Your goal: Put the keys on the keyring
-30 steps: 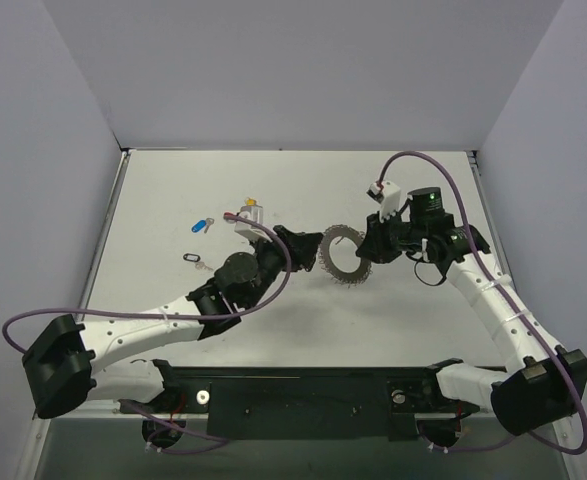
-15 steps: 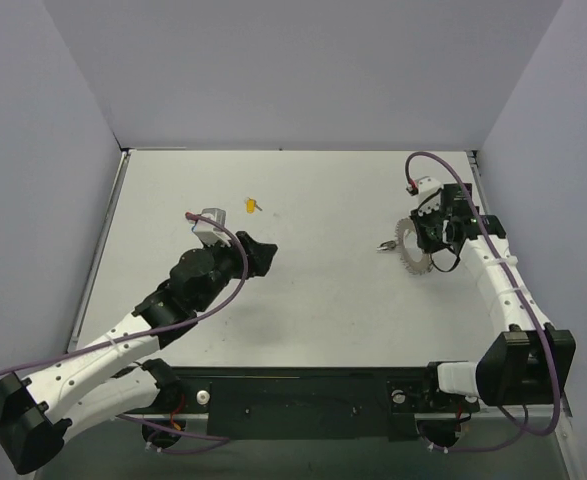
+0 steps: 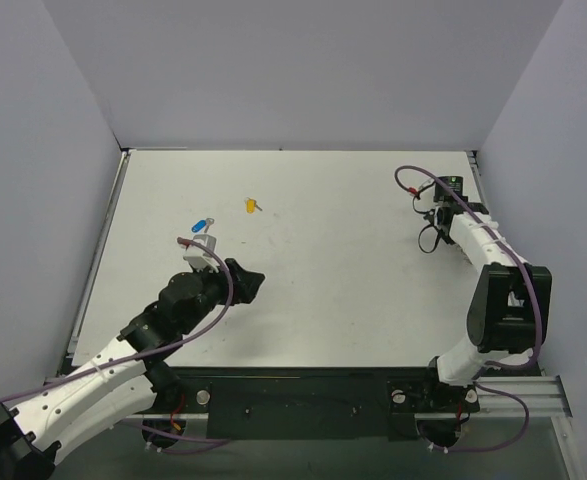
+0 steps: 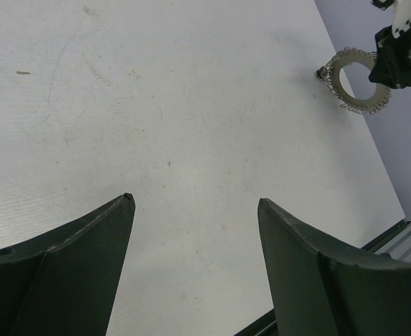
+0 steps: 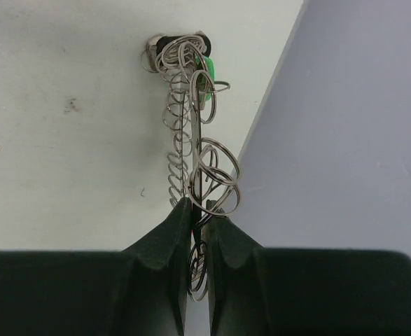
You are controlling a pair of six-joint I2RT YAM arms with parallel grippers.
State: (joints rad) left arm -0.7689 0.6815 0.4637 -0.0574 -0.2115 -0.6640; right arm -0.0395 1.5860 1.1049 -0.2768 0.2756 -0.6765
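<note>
The keyring [image 5: 192, 143], a silvery hoop edged with wire loops [image 5: 218, 162], shows edge-on in the right wrist view, with my right gripper [image 5: 198, 207] shut on its near rim. At its far end hang a green-headed key [image 5: 206, 73] and a dark-headed piece [image 5: 166, 46]. The left wrist view shows the keyring [image 4: 354, 79] far off at the table's right edge, beside the right gripper [image 4: 401, 59]. A blue-headed key [image 3: 201, 223] and a yellow-headed key [image 3: 250, 206] lie on the table. My left gripper [image 4: 193, 200] stands open over bare table, holding nothing.
The grey side wall [image 5: 345, 119] rises right beside the keyring. The right arm [image 3: 493, 250] is folded back along the table's right edge. The left arm [image 3: 153, 330] stretches in from the near left. The table's near edge [image 4: 394, 231] shows at the lower right.
The right arm has carried the keyring from the table's middle to the far right edge. The left arm has drawn back toward the near left, and its jaws have opened wider.
</note>
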